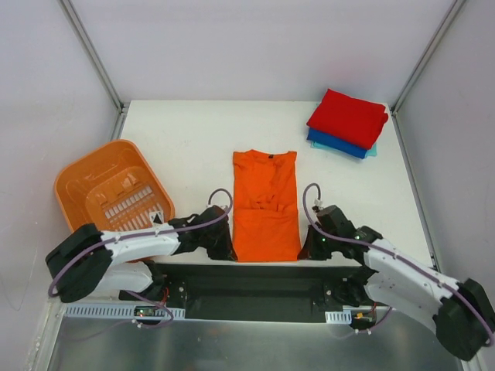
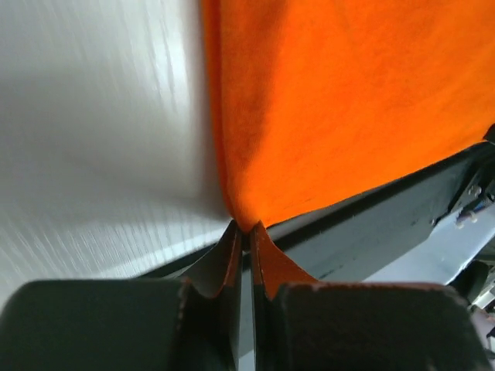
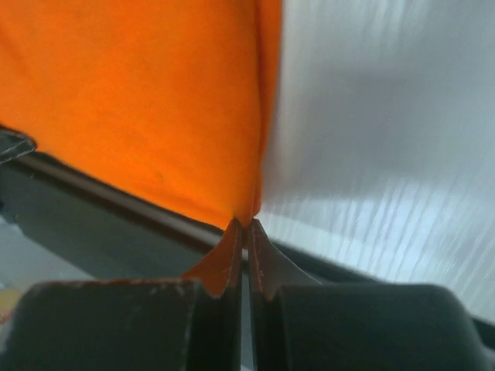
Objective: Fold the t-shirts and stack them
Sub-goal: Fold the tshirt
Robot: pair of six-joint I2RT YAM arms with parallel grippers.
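An orange t-shirt [image 1: 265,205], folded into a long narrow strip, lies in the middle of the white table [image 1: 193,139], collar end away from me. My left gripper [image 1: 227,249] is shut on the shirt's near left corner [image 2: 244,215]. My right gripper [image 1: 305,249] is shut on its near right corner [image 3: 246,210]. Both corners sit at the table's near edge. A stack of folded shirts, red [image 1: 348,116] over blue [image 1: 334,144], lies at the far right.
An orange plastic basket [image 1: 110,193] stands at the left of the table. The black mounting rail [image 1: 255,282] runs along the near edge under both grippers. Grey walls close in the table on three sides.
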